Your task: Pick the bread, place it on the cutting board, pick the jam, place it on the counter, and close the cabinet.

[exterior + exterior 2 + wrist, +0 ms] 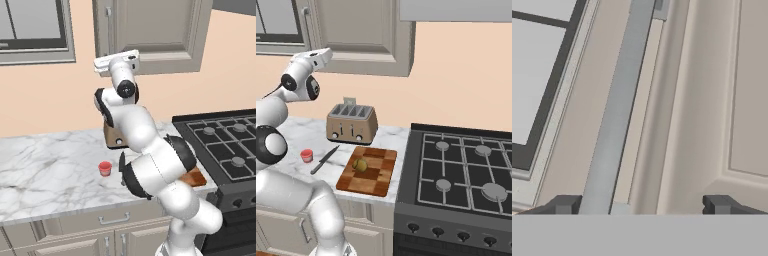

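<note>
The bread (360, 164), a small golden-brown loaf, lies on the checkered cutting board (376, 175), which stands beside the stove. The red jam (105, 168) jar stands upright on the white marble counter (50, 165), left of the arm. My gripper (642, 205) is raised against the beige wall cabinet (150, 30), at the lower end of its thin vertical handle (614, 120). The fingers stand wide apart with nothing between them; the handle runs up just inside the left fingertip (564, 205). From the base views the cabinet door looks flush with its frame.
A metal toaster (352, 125) stands at the back of the counter behind the board. A knife (325, 160) lies between jam and board. The black stove (466, 165) is on the right, and a window (30, 25) is left of the cabinet.
</note>
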Available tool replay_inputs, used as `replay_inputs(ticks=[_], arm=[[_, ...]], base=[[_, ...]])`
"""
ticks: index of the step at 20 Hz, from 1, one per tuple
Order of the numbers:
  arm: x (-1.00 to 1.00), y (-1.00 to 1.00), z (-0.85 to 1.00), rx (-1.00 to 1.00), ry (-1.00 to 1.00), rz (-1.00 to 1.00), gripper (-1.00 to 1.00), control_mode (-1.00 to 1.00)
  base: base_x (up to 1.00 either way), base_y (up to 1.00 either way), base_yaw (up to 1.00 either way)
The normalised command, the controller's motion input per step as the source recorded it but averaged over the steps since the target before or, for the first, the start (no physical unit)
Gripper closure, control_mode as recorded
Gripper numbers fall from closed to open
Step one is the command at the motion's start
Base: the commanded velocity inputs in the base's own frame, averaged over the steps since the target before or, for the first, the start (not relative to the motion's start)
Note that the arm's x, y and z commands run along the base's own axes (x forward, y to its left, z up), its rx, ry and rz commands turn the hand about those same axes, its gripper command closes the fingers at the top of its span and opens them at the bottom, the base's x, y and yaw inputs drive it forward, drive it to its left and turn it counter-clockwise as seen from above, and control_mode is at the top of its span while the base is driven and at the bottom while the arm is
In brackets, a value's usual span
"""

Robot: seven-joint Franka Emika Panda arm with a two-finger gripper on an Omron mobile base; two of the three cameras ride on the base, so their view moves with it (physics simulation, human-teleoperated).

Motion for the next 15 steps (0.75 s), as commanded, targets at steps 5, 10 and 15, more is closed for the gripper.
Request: replay_inputs(ticks=[5,10,15], arm=[[0.22,0.06,0.0,0.0,0.0,-0.04,-1.0,-1.0],[0.27,0.05,0.0,0.0,0.0,-0.04,-1.0,-1.0],[0.14,0.05,0.0,0.0,0.0,-0.01,-1.0,-1.0]], base=[[0.0,0.0,0.0],[0.0,0.0,0.0],[0.0,0.0,0.0]])
